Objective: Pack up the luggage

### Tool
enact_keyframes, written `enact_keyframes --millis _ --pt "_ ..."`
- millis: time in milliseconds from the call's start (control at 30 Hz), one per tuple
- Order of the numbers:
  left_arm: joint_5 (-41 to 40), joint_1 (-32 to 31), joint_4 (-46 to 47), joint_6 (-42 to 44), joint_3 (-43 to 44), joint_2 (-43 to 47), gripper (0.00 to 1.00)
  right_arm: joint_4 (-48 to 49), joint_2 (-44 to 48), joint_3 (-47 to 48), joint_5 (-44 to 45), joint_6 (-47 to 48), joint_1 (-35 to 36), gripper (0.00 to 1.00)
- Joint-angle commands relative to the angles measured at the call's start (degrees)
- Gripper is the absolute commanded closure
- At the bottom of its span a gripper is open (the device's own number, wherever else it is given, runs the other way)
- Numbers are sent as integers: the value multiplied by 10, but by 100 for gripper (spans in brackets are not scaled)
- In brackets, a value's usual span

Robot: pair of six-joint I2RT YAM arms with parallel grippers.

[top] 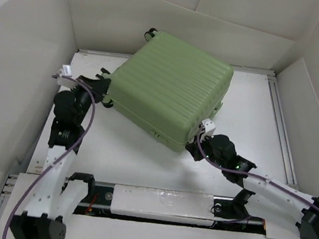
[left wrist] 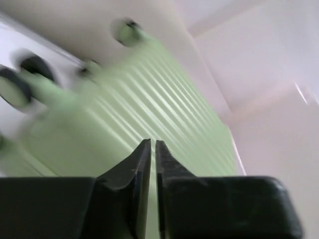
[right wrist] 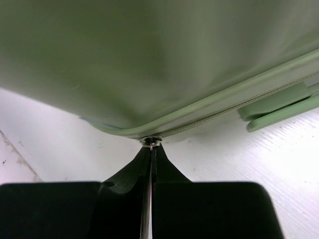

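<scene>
- Right end effector (top: 193,140) is the closest thing to the arm bases, parked at the near corner of the luggage (top: 172,86).
- In its wrist view the fingertips (right wrist: 151,149) are pressed fully together and pinch a small metal tab (right wrist: 151,141) right on the zipper seam (right wrist: 234,107).
- The luggage is lying flat and closed on the white worktop (top: 132,159), turned at an angle, ribbed pale green shell facing up. It takes up most of the middle.
- Left end effector (top: 104,85) is further back, up against the left side of the case.
- Its wrist view is pretty blurry, but the fingers (left wrist: 167,164) are all but together, with just a thin slit between them and nothing in it.
- A black caster wheel (top: 151,34) pokes out at the far corner.
- White walls (top: 160,10) box in the whole thing behind.
</scene>
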State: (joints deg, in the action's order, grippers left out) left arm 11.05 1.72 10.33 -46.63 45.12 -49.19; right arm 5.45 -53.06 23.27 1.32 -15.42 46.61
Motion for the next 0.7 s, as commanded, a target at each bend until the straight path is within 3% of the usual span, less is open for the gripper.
enact_keyframes --millis 0,67,100,167,200,267,433,667 --pt "60 -78 -29 46 -66 44 98 62 -14 59 -35 14 -41 100" --pt "58 -129 -1 38 -155 56 100 62 -20 78 -60 19 -63 100" --pt "47 -195 13 32 -180 56 100 49 -26 85 -65 24 -71 100" --pt "-21 -269 49 9 -225 40 100 31 -26 103 -71 33 -90 100" --pt "-47 -346 68 0 -236 27 100 21 -26 119 -71 42 -98 100" --pt "-121 -410 98 -18 -241 8 100 -6 -26 131 -83 50 -125 100" --pt "-222 -552 140 -37 -232 -95 100 -49 -13 148 -123 72 -181 100" --pt "-197 -534 247 -10 -185 -229 95 -70 -7 138 -164 91 -216 100"
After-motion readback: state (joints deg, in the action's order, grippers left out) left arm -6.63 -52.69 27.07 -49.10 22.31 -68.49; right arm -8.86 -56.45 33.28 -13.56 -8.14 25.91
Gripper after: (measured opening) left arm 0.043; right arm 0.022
